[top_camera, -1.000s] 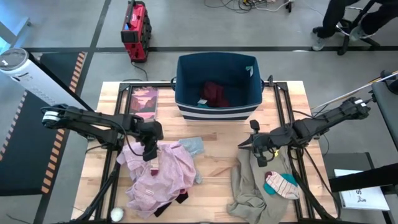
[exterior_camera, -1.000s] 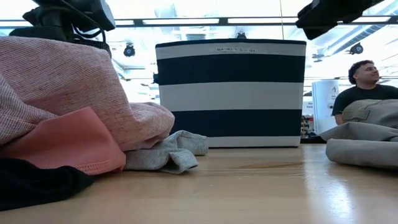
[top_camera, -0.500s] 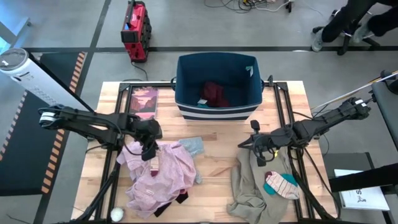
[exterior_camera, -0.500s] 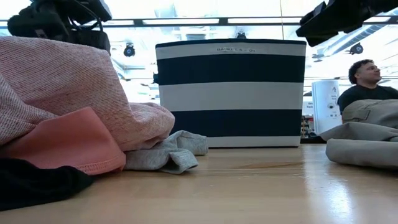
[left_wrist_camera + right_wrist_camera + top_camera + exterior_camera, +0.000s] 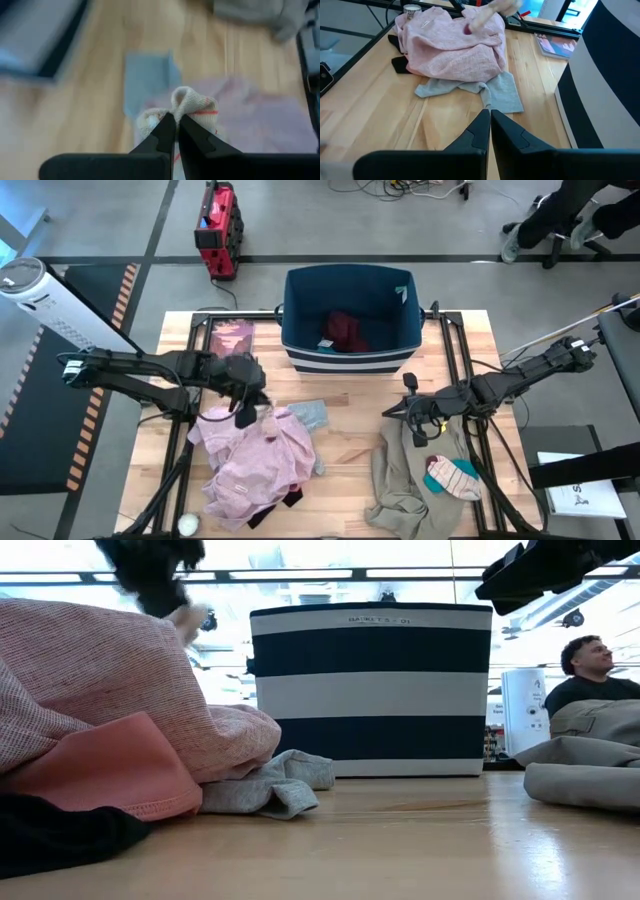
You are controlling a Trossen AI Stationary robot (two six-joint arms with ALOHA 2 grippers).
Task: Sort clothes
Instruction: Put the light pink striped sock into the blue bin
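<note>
Maroon piece [image 5: 346, 330] in bin [image 5: 300, 312]

a wooden table [image 5: 350, 450] carries a navy striped bin [image 5: 349, 358] at the far middle and a book [image 5: 232, 340] to its left. nearer, a pink shirt [image 5: 255, 465] is heaped on the left, a grey piece [image 5: 312, 414] just beside it. a khaki garment [image 5: 400, 480] lies on the right.
</note>
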